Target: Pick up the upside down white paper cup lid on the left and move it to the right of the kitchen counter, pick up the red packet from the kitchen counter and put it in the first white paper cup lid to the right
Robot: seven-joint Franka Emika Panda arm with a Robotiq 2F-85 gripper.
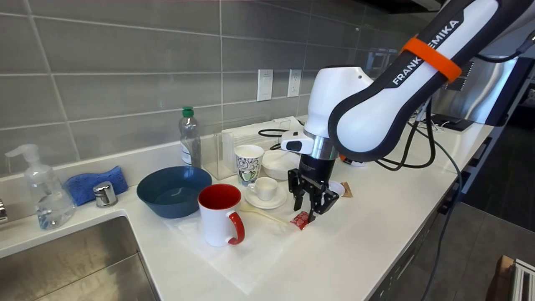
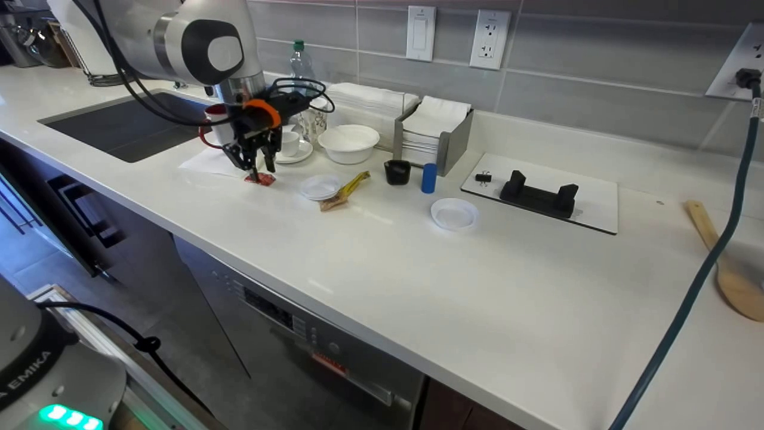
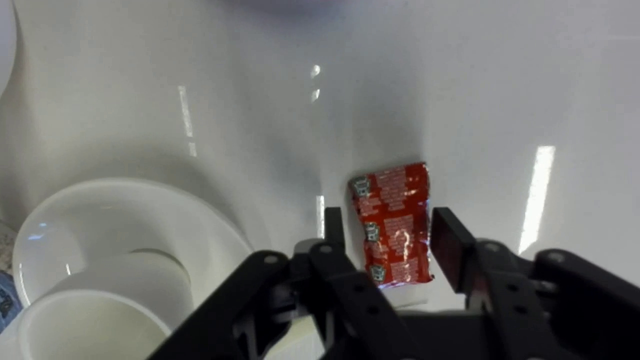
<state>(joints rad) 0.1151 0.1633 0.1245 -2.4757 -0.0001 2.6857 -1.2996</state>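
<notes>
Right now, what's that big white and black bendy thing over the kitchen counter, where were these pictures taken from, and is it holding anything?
That is a white and black robot arm. At its end is a black two-fingered gripper for pinching things. Two pictures come from cameras standing outside the robot; the close-up comes from a camera on its wrist, looking down.

On the white counter lies a shiny red packet. The gripper's fingers are apart, one on each side of it, so nothing looks held yet.

Nearby are a small white cup on a round white saucer, a tall white mug with a red inside and handle, and a round dark blue bowl. In an exterior view, a shallow round white lid lies on the counter.
</notes>
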